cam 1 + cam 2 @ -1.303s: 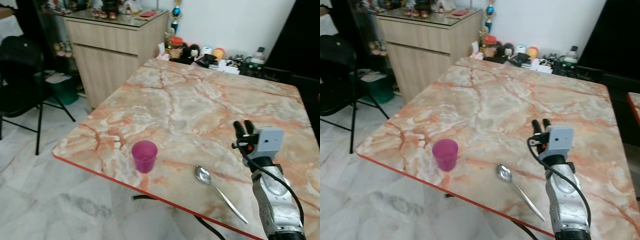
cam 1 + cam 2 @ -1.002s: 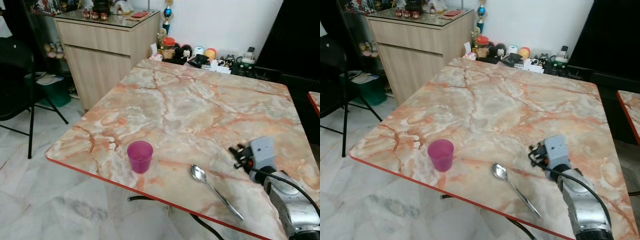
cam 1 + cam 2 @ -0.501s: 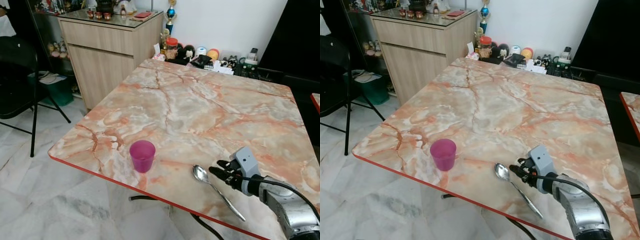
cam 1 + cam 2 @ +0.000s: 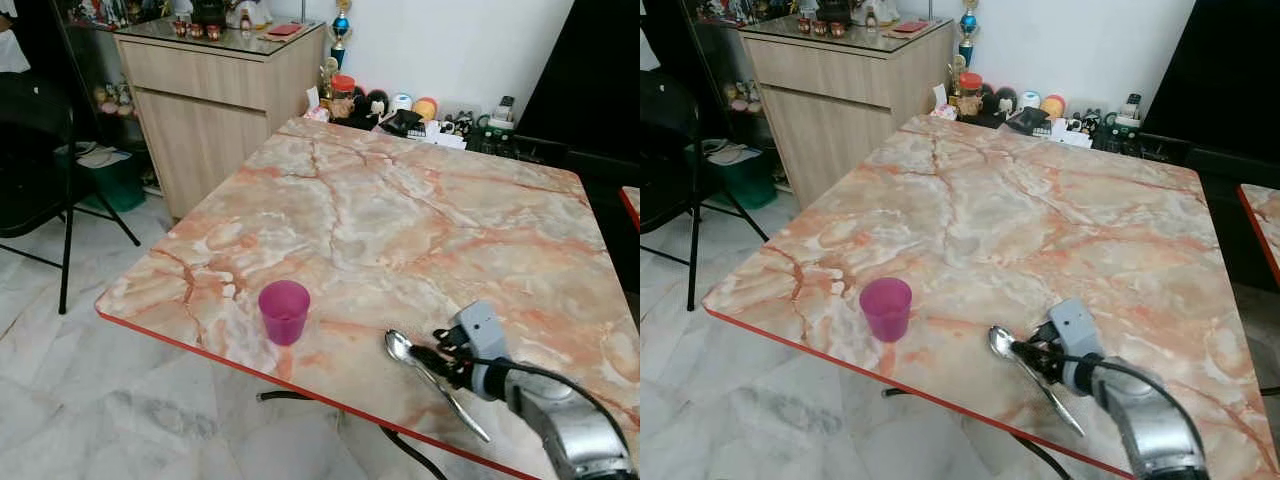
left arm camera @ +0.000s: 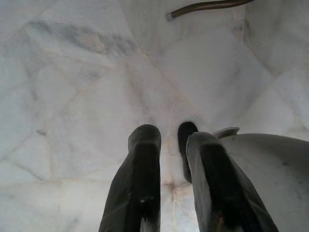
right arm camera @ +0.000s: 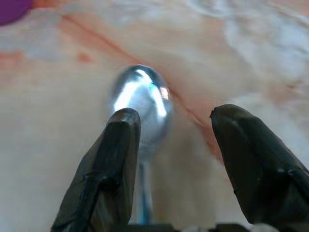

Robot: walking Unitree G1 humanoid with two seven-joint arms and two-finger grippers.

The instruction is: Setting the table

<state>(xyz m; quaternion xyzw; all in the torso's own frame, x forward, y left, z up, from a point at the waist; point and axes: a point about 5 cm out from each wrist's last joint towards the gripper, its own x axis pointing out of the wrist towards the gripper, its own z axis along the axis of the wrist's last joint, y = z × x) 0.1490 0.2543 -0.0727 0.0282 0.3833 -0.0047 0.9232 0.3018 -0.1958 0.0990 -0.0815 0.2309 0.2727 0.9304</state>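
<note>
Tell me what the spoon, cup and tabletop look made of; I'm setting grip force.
Spoon: polished metal, likely steel, given the mirror-bright glints on its bowl. Cup: magenta plastic by the look, smooth and slightly translucent at the rim. Tabletop: glossy marble or a marble-look slab, with orange veins and a red edge; real stone cannot be confirmed. The right gripper is open around the spoon's neck.

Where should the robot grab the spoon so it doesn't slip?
Probably the thin neck just behind the bowl of the spoon, pinching across it from above. The spoon lies flat on the table, so only its narrow sides offer a hold. The right pincer is open there, one finger beside the neck.
</note>
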